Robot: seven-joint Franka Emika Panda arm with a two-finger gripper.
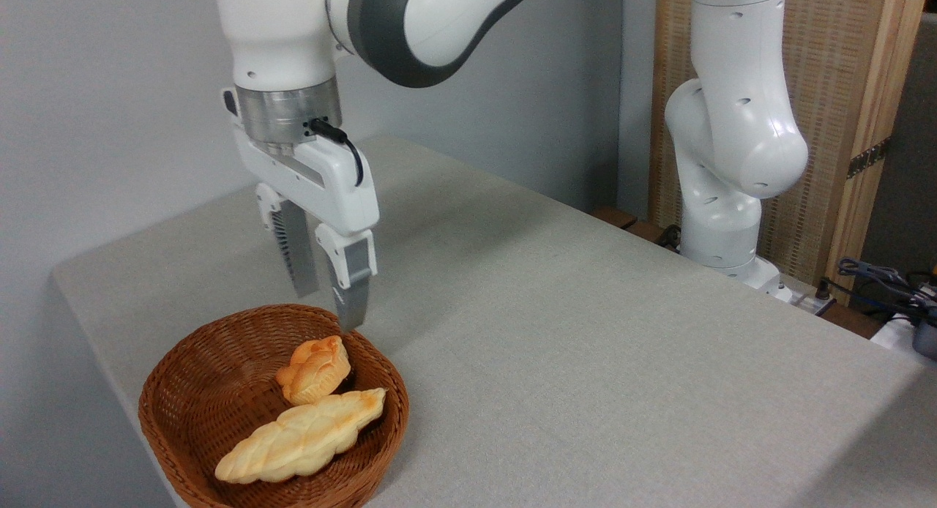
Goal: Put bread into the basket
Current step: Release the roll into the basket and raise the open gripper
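The bread (315,370), a stubby golden-orange pastry with a ridged top, lies inside the round brown wicker basket (183,391) at the lower left, leaning against the basket's right wall. A long pale braided loaf (300,436) lies just in front of it in the same basket. My gripper (329,305) hangs just above the basket's far rim, a little above and behind the bread. Its two fingers stand apart, open, with nothing between them.
The basket sits near the table's (585,347) front-left corner, close to the edges. The arm's white base (732,164) stands at the back right, with cables (878,281) and a wooden panel beyond it. A grey wall runs behind.
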